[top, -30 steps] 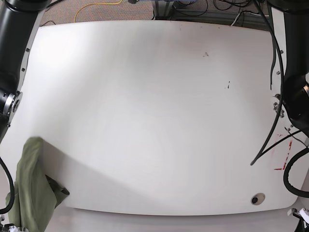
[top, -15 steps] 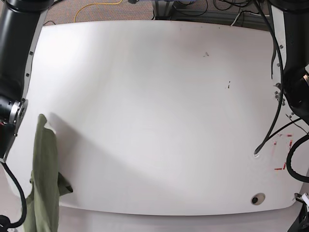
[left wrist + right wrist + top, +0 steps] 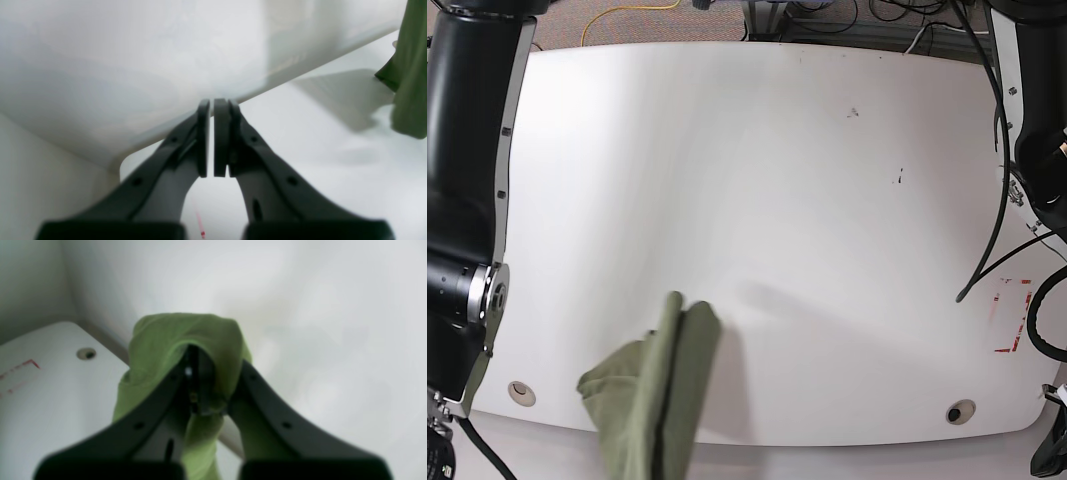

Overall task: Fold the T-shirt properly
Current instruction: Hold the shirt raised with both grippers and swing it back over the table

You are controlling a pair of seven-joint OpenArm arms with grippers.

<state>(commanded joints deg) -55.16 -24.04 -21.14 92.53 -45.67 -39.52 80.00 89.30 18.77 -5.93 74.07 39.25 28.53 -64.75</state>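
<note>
T-shirt [image 3: 659,400] hangs bunched from the clamped right gripper [image 3: 205,396] over the table [image 3: 777,200] near edge, unspread, folding not begun; left gripper [image 3: 212,140] closed, empty.

Loads of room on the table [image 3: 807,200], basically bare ahead of both grippers. Only thing in the way is the shirt [image 3: 652,395] hanging bunched from the right gripper [image 3: 203,390], plus cables [image 3: 999,180] draped beside the left arm.

I see the olive-green T-shirt [image 3: 652,400] bunched into a long wrinkled hanging strip, its top fold draped over my right gripper [image 3: 205,386], pinched there.
</note>
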